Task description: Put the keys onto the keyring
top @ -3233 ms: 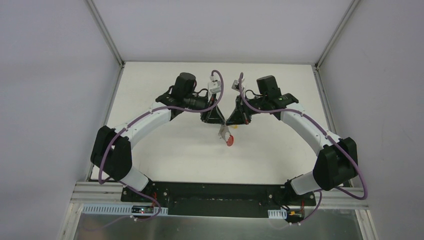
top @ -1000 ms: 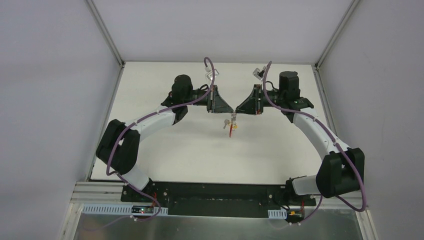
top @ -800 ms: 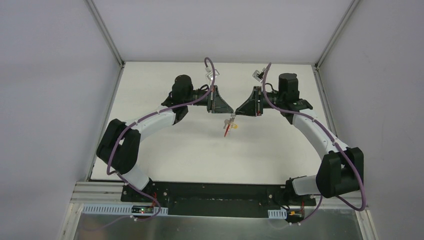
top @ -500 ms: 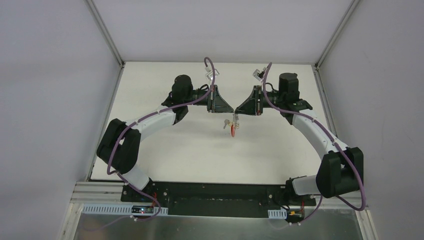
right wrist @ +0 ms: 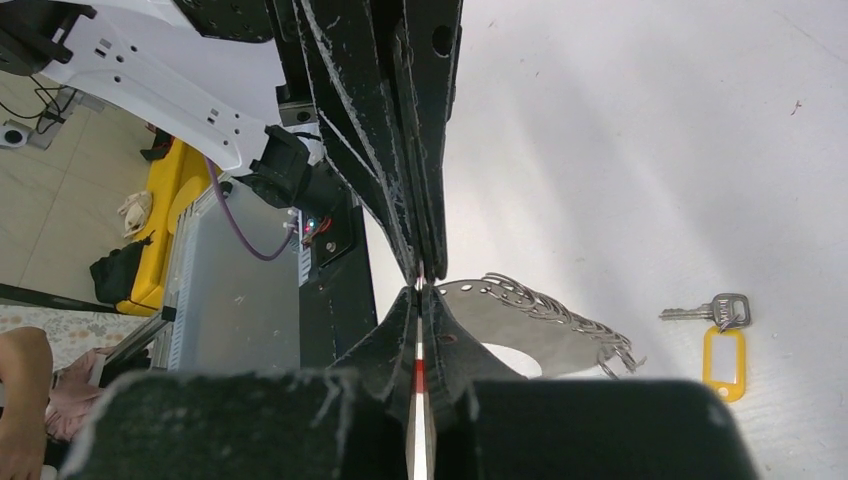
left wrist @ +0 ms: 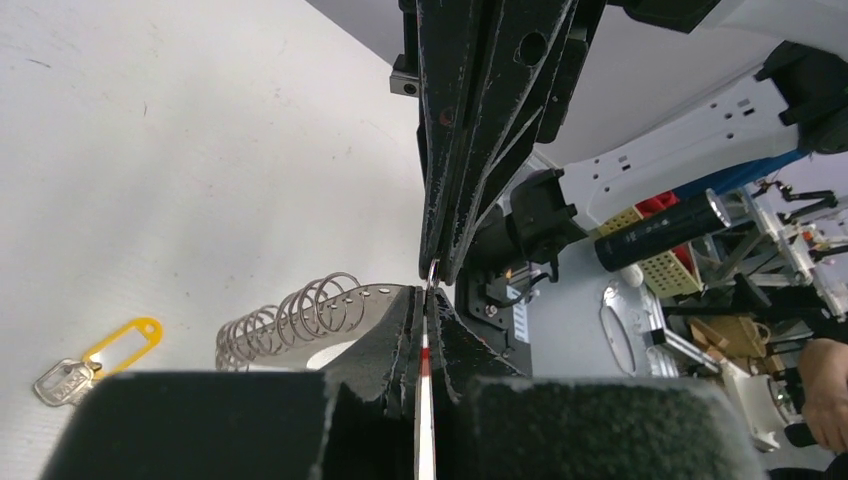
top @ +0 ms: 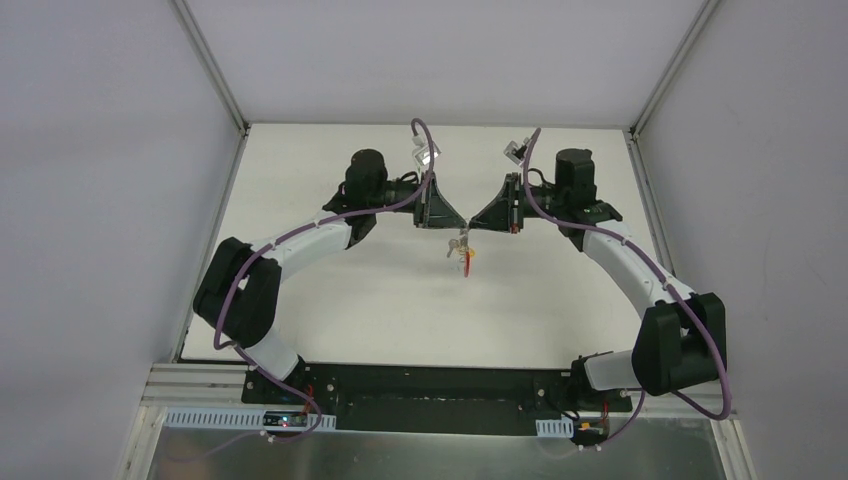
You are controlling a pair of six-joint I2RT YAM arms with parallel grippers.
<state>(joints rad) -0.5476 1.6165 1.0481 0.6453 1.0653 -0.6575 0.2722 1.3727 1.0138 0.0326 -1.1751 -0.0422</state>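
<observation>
My left gripper (top: 458,226) and right gripper (top: 474,224) meet tip to tip above the middle of the table. Both are shut on a thin metal keyring (left wrist: 432,270), which is pinched where the two sets of fingertips touch. A red tag (top: 467,265) hangs from it below the tips. One of the keys (right wrist: 705,312), silver with a yellow tag (right wrist: 722,360), lies flat on the table just under the grippers. It also shows in the left wrist view as the same key (left wrist: 62,380). In each wrist view a thin white and red strip fills the slit between my fingers.
The white table (top: 340,290) is walled by grey panels on three sides. The black base rail (top: 430,385) runs along the near edge. The grippers' grey shadow (right wrist: 540,320) falls on the table beside the key.
My right gripper has closed onto the keyring opposite the left one. The hanging red tag has swung slightly. Both arms have stayed almost where they were.
</observation>
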